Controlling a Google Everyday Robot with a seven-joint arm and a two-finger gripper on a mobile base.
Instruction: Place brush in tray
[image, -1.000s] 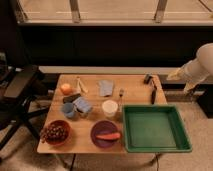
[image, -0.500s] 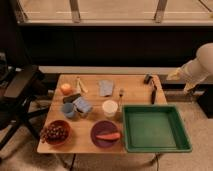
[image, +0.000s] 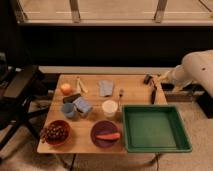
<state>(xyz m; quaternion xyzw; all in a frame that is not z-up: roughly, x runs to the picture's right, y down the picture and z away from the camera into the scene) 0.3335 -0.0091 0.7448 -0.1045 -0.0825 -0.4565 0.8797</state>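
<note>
The brush (image: 153, 94) is a slim dark stick lying on the wooden table (image: 135, 89), near its far right edge, just beyond the tray. The tray (image: 186, 134) is a large green rectangle with a raised rim at the front right of the table, with nothing in it. My arm reaches in from the right, and the gripper (image: 160, 78) sits at its end over the table's far right corner, just to the right of the brush's far end. A small dark shape (image: 147, 78) lies next to it.
On the table are a purple plate (image: 98, 128) with a carrot, a red bowl of grapes (image: 55, 132), a white cup (image: 109, 107), a blue cup (image: 69, 110), a dark flat block (image: 71, 98), an orange (image: 65, 88), a grey cloth (image: 106, 87) and a fork (image: 120, 95). A black chair (image: 20, 87) stands at the left.
</note>
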